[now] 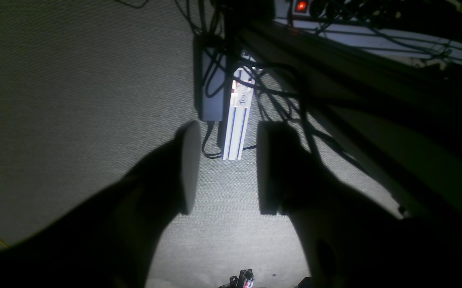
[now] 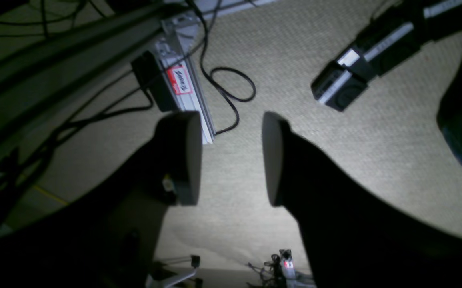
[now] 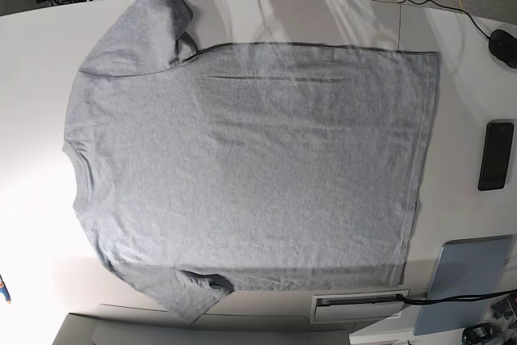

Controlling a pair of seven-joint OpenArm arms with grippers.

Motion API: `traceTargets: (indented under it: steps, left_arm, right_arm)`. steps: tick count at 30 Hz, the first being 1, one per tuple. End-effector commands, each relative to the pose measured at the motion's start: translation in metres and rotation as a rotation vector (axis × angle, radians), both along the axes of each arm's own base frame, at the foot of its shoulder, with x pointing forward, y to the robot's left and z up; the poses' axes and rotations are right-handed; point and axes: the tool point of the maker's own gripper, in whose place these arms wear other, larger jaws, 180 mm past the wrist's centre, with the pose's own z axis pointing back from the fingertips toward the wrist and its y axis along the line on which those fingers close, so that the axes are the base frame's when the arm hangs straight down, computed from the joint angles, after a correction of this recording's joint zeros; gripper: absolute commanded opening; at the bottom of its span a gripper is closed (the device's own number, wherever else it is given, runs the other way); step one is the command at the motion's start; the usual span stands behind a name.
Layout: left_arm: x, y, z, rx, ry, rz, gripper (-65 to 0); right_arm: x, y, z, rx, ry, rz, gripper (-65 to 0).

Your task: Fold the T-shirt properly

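A pale surface [image 3: 464, 199] fills the base view, with machine parts and wiring crowding its top edge. On it, in the middle, lies the T-shirt [image 3: 250, 167], grey, its plain side up. Its long axis runs left to right across that view. The hem end points to the right, a nearly straight edge slanting slightly from the upper right corner down toward the bottom; the neck end points left, where the edge curves inward. One sleeve reaches up at the upper left, its end near the top edge, and the other slants down at the lower left, with a dark crease where it meets the body. Shallow wrinkles run sideways near the upper edge of the body.

To the right of the hem, apart from it, lies a black phone-like slab [image 3: 496, 156], upright in the view. Below that is a blue-grey flat panel [image 3: 460, 280]. A white slotted piece [image 3: 358, 308] sits just beside the shirt's lower edge, and a black cable [image 3: 452, 299] runs rightward from it. A dark rounded object [image 3: 502, 48] is at the upper right, with a cable leading to it.

The left pincer [image 1: 227, 168] has its fingers apart, nothing between them; the right pincer [image 2: 232, 159] likewise stands open and unloaded.
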Motion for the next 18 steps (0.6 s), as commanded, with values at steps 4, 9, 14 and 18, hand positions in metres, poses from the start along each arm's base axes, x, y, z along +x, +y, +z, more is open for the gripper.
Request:
traceTargets:
  steps: [4, 9, 14, 18]
  left_arm:
    - [-0.0012, 0.0037, 0.0001, 0.001, 0.001, -0.002, -39.6]
    - [-0.002, 0.0039, 0.0, 0.0, 0.02, -0.009, -39.6]
    - [-0.0043, 0.0066, -0.0003, 0.007, 0.054, -0.018, -39.6]
    - [-0.0038, 0.0069, -0.0003, 0.008, 0.055, -0.019, -39.6]
  right_arm:
    - [-0.0013, -0.0118, 0.0019, -0.014, -0.003, -0.003, -40.1]
    - [-0.0022, -0.0114, 0.0018, -0.013, 0.003, -0.002, -40.1]
    - [-0.0037, -0.0113, 0.0017, -0.011, 0.013, -0.001, -40.1]
    - [-0.0047, -0.011, 0.0017, -0.01, 0.018, 0.0, -40.1]
